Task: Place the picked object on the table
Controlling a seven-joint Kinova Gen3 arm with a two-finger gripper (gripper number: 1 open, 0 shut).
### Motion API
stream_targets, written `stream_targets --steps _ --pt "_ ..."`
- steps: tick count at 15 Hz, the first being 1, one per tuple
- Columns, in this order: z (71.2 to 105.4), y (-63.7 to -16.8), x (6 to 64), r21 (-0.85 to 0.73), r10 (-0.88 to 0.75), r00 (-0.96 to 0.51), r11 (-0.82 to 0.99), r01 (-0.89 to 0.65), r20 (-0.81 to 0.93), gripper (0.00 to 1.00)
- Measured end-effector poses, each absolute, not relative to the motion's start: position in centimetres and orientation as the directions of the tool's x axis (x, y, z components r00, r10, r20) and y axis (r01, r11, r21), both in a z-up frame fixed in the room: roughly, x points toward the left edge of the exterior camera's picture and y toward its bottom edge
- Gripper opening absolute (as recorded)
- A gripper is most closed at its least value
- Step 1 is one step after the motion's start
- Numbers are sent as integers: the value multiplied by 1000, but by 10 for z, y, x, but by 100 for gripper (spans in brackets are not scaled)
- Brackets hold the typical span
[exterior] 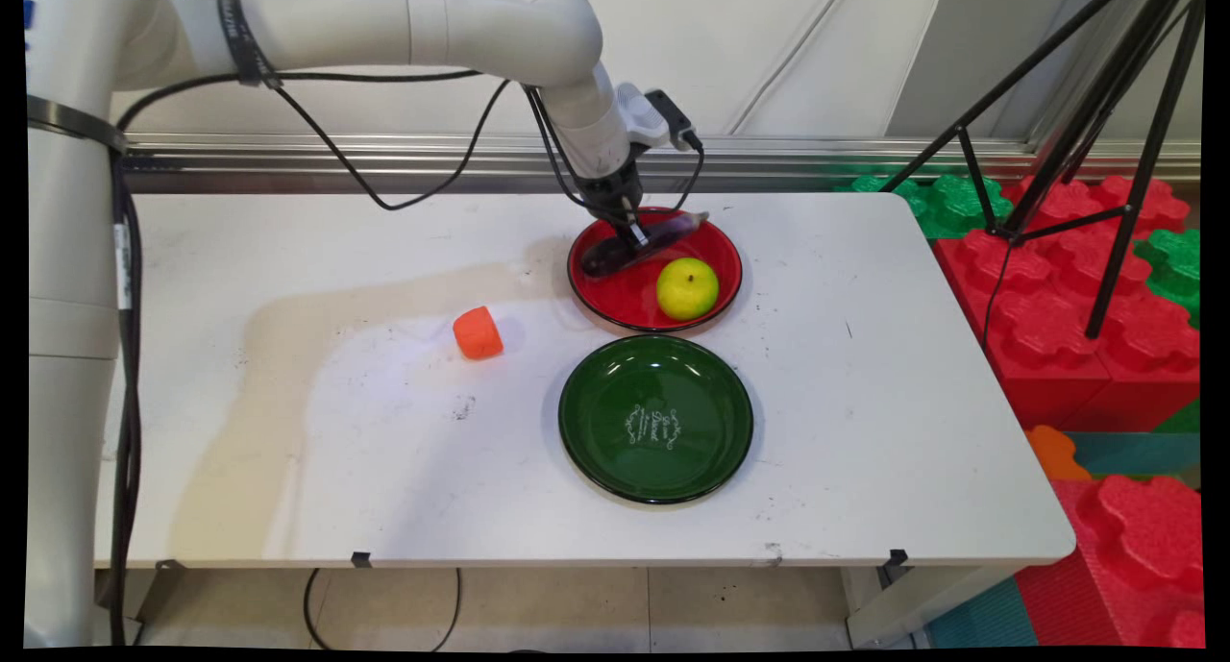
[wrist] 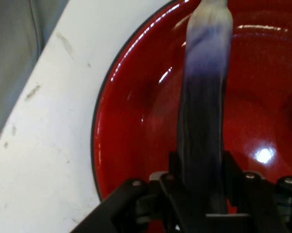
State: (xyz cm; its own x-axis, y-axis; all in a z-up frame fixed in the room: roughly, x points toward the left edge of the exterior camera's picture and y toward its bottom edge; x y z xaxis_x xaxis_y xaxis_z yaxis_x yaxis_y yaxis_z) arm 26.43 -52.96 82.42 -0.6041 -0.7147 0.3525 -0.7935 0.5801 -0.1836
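Observation:
My gripper is down in the red plate at the table's back middle, shut on a dark purple eggplant that lies slanted across the plate's far half. In the hand view the eggplant runs up from between the fingers, its pale purple end toward the plate's rim, with the red plate beneath it. A yellow-green apple rests in the same plate, just to the right and nearer than the gripper.
A green plate sits in front of the red one. An orange block lies to the left on the table. Red and green foam blocks and a black tripod stand to the right of the table.

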Motion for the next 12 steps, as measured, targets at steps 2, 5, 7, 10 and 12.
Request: stream_targets --steps 2,5,7,10,12 --pt "836 -525 265 -193 -707 -605 578 -793 366 0" --pt "869 -511 268 -221 -687 -607 571 -791 399 0" --pt "894 -498 274 -239 -672 -607 563 -791 424 0" --pt "925 -475 286 -260 -659 -599 545 -797 455 0" --pt "944 -455 299 -265 -658 -579 521 -812 481 0"
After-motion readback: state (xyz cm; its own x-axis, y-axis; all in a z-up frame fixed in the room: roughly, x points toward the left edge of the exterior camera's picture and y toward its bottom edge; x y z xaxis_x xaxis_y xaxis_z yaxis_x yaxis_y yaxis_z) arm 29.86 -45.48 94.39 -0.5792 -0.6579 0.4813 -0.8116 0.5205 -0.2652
